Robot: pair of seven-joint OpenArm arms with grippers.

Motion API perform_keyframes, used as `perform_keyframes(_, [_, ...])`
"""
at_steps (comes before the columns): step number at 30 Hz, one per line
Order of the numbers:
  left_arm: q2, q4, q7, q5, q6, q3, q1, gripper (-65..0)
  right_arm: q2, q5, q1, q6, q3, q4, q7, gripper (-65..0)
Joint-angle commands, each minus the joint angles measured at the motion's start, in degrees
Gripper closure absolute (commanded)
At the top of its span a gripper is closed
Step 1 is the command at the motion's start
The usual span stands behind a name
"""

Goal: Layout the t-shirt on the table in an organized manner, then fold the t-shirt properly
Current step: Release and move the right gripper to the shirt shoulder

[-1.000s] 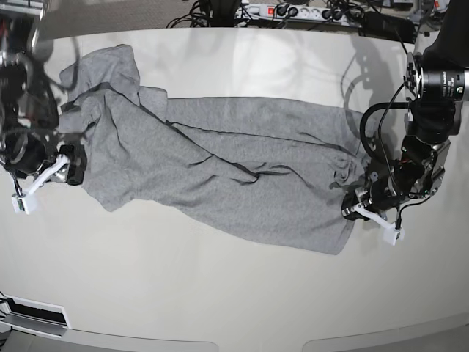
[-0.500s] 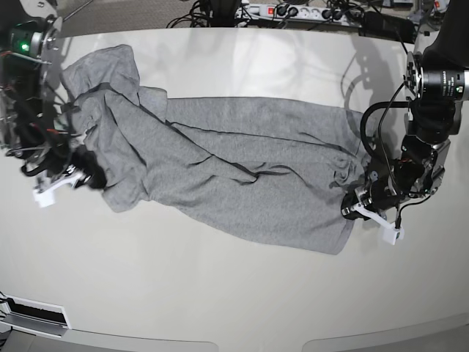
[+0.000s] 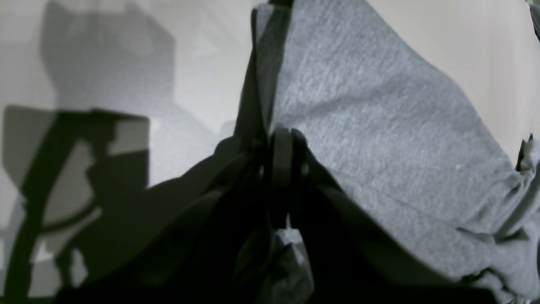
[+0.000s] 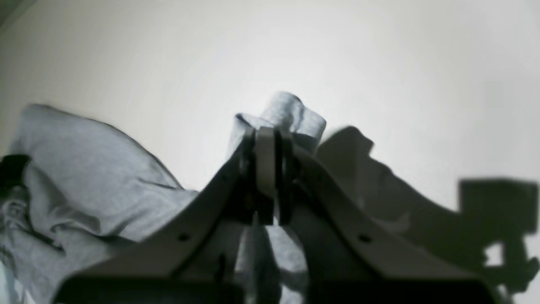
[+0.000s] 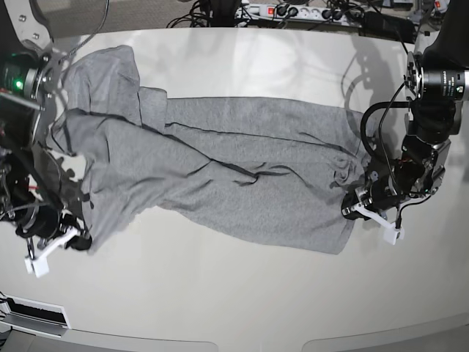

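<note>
The heather-grey t-shirt (image 5: pixel 220 169) lies spread and wrinkled across the off-white table (image 5: pixel 234 293); no lettering shows. My right gripper (image 5: pixel 77 238), at the base view's left near the front edge, is shut on a corner of the shirt (image 4: pixel 291 114) and stretches it toward the front. My left gripper (image 5: pixel 355 209), at the base view's right, is shut on the shirt's right edge (image 3: pixel 371 126). In both wrist views the jaws are pressed together with grey cloth pinched between them.
A power strip (image 5: pixel 293 11) and cables lie beyond the table's far edge. A dark slot (image 5: pixel 33 312) sits at the front left edge. Bare tabletop lies in front of the shirt.
My right gripper has pulled its shirt corner from the left side toward the table's front, stretching the cloth out. My left gripper has stayed put.
</note>
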Motion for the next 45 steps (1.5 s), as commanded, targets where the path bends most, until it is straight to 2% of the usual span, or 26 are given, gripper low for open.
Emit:
perform_keyframes(1, [-0.72,0.37,0.44,1.01,0.66,-0.04,-1.11,0.0,0.85,0.44,2.49,0.2,0.15,0.98,1.79,0.0])
perform_keyframes(5, [-0.81,0.37,0.48,1.01,0.68,-0.04,-1.27,0.0,-0.22,-2.21,4.22,-0.17,0.15,0.98,2.58,0.0])
perform_keyframes(7, [-1.05,0.37,0.72,1.01,0.68,-0.04,-1.62,0.0,-1.03,-5.07,4.46,-2.12,-0.22,0.96,3.8,0.0])
perform_keyframes(10, [-1.81,0.37,1.77,0.39,0.7,-0.04,-2.69,0.0,-1.75,-10.91,4.48,-7.26,-3.63,0.96,6.95,0.0])
perform_keyframes(13, [-2.84,0.37,2.16,0.11,0.68,-0.04,-4.39,0.0,-1.92,-16.68,4.7,-14.38,-9.73,0.96,9.57,0.0])
perform_keyframes(18, [-4.66,0.37,2.14,0.11,0.68,-0.04,-7.93,0.0,-1.92,-22.29,6.51,-23.82,-18.73,0.96,9.44,0.0])
perform_keyframes(22, [-5.16,0.37,1.9,0.11,0.68,-0.04,-9.92,0.0,-1.95,-22.49,8.5,-26.1,-21.59,0.96,9.49,0.0])
perform_keyframes(25, [-5.14,0.37,1.88,0.09,0.68,-0.04,-10.75,0.0,-1.97,-22.93,10.34,-29.09,-21.64,0.96,9.99,0.0])
perform_keyframes(28, [-5.11,0.37,1.79,-0.09,0.66,-0.04,-10.99,0.0,-1.95,-22.88,11.61,-29.42,-21.64,0.96,11.17,0.0])
perform_keyframes(31, [-5.11,0.37,1.7,-0.11,0.66,-0.04,-10.95,-0.7,-1.97,-22.88,11.91,-24.41,-21.64,0.96,11.41,0.0])
perform_keyframes(33, [-5.14,0.37,1.68,-0.07,0.66,-0.04,-10.97,-8.7,-1.97,-22.91,11.89,-22.49,-21.64,0.96,11.82,0.0])
perform_keyframes(35, [-5.16,0.37,1.68,-0.07,0.68,-0.04,-10.97,-18.9,-1.97,-22.91,11.87,-22.97,-21.64,0.96,11.85,0.0])
perform_keyframes(36, [-5.16,0.37,1.64,-0.09,0.68,-0.04,-10.97,-23.9,-1.97,-22.91,11.89,-24.04,-21.64,0.96,12.17,-1.5])
perform_keyframes(38, [-5.14,0.37,1.27,-0.09,0.68,-0.04,-11.02,-31.7,-1.92,-23.23,11.91,-26.27,-21.64,0.96,13.57,-14.0])
perform_keyframes(40, [-5.14,0.37,1.29,-0.09,0.66,-0.04,-11.52,-33.9,-1.86,-24.81,12.13,-27.04,-21.64,0.96,13.9,-26.9])
perform_keyframes(42, [-5.16,0.37,1.57,-0.09,0.68,-0.04,-12.35,-33.9,-1.6,-24.94,12.46,-27.28,-21.62,0.98,13.49,-36.2])
perform_keyframes(45, [-5.46,0.37,2.14,-0.09,0.66,-0.04,-14.01,-33.9,-1.16,-24.33,13.0,-27.3,-21.59,1.46,10.93,-37.9])
